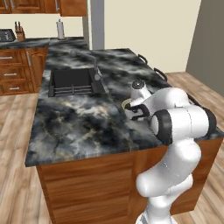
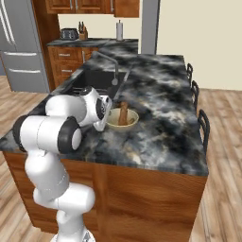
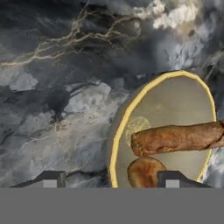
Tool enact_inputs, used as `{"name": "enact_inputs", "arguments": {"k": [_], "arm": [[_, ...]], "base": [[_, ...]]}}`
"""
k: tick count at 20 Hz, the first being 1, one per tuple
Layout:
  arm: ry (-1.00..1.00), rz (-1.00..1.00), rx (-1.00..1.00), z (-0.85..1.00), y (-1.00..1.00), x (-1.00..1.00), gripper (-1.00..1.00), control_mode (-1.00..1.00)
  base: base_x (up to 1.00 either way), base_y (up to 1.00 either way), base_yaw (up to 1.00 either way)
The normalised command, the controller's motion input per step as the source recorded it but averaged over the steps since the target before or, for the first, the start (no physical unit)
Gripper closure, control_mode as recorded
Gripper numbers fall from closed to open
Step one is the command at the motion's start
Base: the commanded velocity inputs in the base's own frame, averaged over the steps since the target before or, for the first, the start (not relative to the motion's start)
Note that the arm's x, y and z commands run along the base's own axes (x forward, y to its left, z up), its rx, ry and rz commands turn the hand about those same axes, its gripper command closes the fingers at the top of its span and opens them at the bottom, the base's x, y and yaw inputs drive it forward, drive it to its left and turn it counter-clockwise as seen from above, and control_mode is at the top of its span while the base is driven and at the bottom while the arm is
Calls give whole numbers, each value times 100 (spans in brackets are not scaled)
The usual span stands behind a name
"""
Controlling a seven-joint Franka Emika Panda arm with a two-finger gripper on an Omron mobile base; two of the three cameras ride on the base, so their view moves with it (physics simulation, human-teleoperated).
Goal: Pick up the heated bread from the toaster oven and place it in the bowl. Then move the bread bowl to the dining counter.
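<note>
Hand view shows the gripper spread apart astride the tan rim of the shallow olive-yellow bowl, brown bread loaf inside, sitting on the black-and-grey marbled dining counter. Delivery looks finished; next, lift clear.

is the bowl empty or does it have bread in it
Not empty: the bowl on the dining counter holds brown bread.

Polished black-and-grey marbled stone table with reddish wood-panel base, smooth matt olive-yellow round bowl with tan rim, rough brown crusty bread, dark matt inset sink with grey metal faucet, glossy white plastic-looking arm
</note>
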Motion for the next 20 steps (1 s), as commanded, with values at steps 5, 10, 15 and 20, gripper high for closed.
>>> {"name": "enact_inputs", "arguments": {"k": [5, 10, 15, 20], "arm": [[-11, 0, 0, 84, 21, -100, -100, -100], [-21, 3, -2, 52, 46, -100, -100, -100], [-16, 11, -7, 1, 78, -100, -100, -100], [-4, 14, -14, -10, 99, -100, -100, -100]], "base": [[0, 0, 0], [0, 0, 0], [0, 0, 0], [0, 0, 0]]}}
